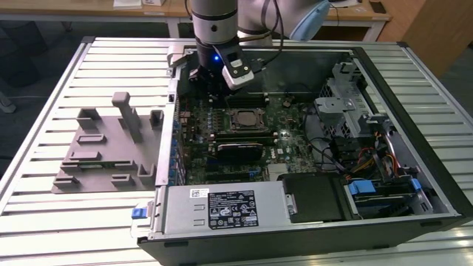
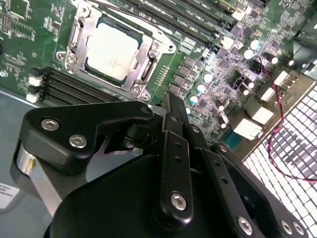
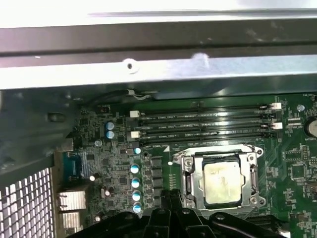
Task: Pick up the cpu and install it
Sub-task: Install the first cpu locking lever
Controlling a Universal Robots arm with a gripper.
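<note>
The cpu (image 1: 244, 118) is a small square chip with a silver-grey top. It lies flat in the metal socket frame (image 2: 148, 62) on the green motherboard (image 1: 292, 141) inside the open computer case. Both wrist views show the cpu (image 2: 111, 49) (image 3: 223, 183) sitting in that frame. My gripper (image 1: 218, 97) hangs over the board just beyond the socket, near the case's far wall, apart from the chip. Its black fingers (image 2: 171, 106) lie together with nothing between them, and in the first wrist view the gripper (image 3: 173, 197) points at the board beside the socket.
A grey fixture plate (image 1: 103, 149) with upright blocks lies on the slatted table at the exterior view's left. Memory slots (image 3: 208, 121) run beside the socket. The power supply (image 1: 221, 208), drive cage (image 1: 347, 105) and cables (image 1: 355, 160) crowd the near and right sides of the case.
</note>
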